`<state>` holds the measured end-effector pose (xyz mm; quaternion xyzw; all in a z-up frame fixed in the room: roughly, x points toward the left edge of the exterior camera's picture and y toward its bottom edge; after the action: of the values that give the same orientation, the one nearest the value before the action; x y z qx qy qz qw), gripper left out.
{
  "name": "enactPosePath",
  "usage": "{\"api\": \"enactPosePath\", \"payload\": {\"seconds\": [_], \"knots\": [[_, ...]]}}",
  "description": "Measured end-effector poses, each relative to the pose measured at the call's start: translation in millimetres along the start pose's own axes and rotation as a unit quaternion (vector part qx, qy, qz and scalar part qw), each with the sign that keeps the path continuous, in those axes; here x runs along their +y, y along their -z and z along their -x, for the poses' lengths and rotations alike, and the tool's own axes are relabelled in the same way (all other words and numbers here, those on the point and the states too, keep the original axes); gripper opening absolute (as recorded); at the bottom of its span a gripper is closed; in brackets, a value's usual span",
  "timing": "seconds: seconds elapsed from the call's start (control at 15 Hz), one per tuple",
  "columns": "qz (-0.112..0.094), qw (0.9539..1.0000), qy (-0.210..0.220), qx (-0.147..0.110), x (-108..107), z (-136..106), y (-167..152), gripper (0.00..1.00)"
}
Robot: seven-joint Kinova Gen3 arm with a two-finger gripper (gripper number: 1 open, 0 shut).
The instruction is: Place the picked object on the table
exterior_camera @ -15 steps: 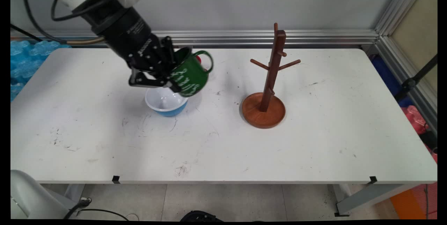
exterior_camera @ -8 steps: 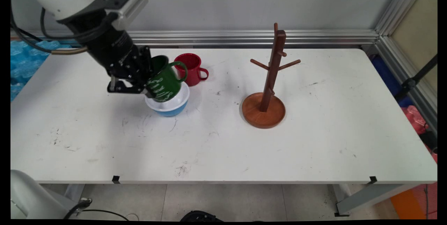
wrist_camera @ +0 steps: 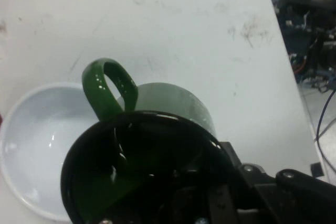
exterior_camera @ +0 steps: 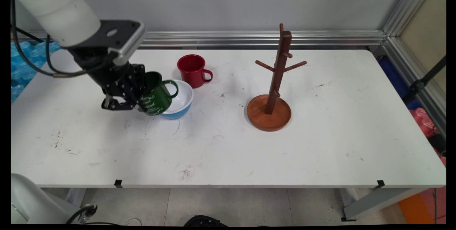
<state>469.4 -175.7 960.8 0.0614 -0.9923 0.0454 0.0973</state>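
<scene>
Green mug (exterior_camera: 156, 94) seemingly clamped in gripper (exterior_camera: 137, 98)

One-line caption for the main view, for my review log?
The tool holds a tilted green mug beside a blue bowl, with a red mug and wooden mug tree farther along the table.

A robotics lab test bench.
A scuffed white surface (exterior_camera: 249, 144) stands against a grey wall with aluminium framing rails (exterior_camera: 270, 38), cables hang off a white robot arm (exterior_camera: 57, 12), and clutter sits behind.
</scene>
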Motion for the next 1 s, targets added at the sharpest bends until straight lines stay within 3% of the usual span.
{"api": "enactPosePath", "payload": {"seconds": [0.33, 1.0], "knots": [[0.006, 0.9994, -0.031, -0.012, 9, 11, -27, 0.0], [0.015, 0.996, -0.087, -0.014, 23, 18, -69, 0.0]]}}
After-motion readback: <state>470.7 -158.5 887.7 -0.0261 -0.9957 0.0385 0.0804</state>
